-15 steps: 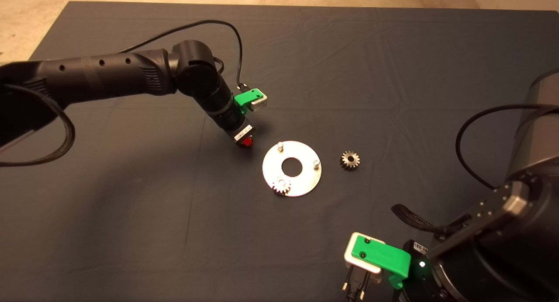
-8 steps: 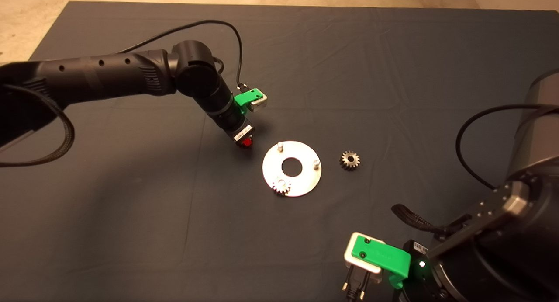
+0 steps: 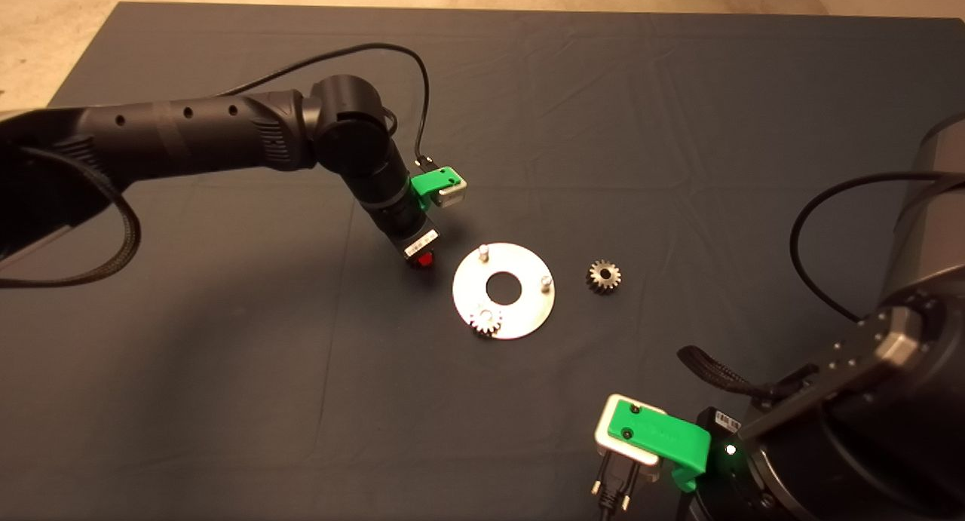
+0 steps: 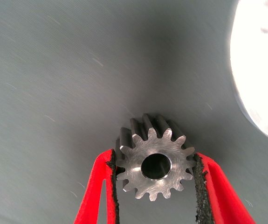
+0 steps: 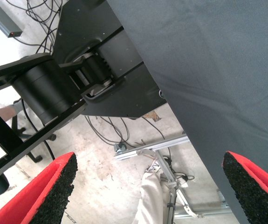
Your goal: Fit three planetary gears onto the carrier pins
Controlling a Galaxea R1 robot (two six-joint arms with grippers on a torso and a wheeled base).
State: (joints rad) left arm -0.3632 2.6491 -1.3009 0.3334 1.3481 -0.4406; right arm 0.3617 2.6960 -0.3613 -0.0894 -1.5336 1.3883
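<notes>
The left gripper (image 3: 424, 261) hovered just beside the disc (image 3: 528, 314), on its upper-left side, w/ a gear (image 4: 155, 163) clamped btw. its black pads (image 4: 200, 186), bore facing the wrist camera. One gear (image 3: 486, 322) already sat on the disc's near pin; a third gear (image 3: 603, 276) lay on the table (image 3: 678, 129) just right of the disc. Two pins were bare: the top pin (image 3: 484, 250) and the right pin (image 3: 547, 281). The right gripper (image 5: 147, 186) waited, fingers wide, well apart from the disc at the table edge.

Advice for the step: the top pin was nearest, so I would go there, keep the bore level and centred over the pin, lower slowly and release only when the gear is seated. A tilted gear would likely jam.
</notes>
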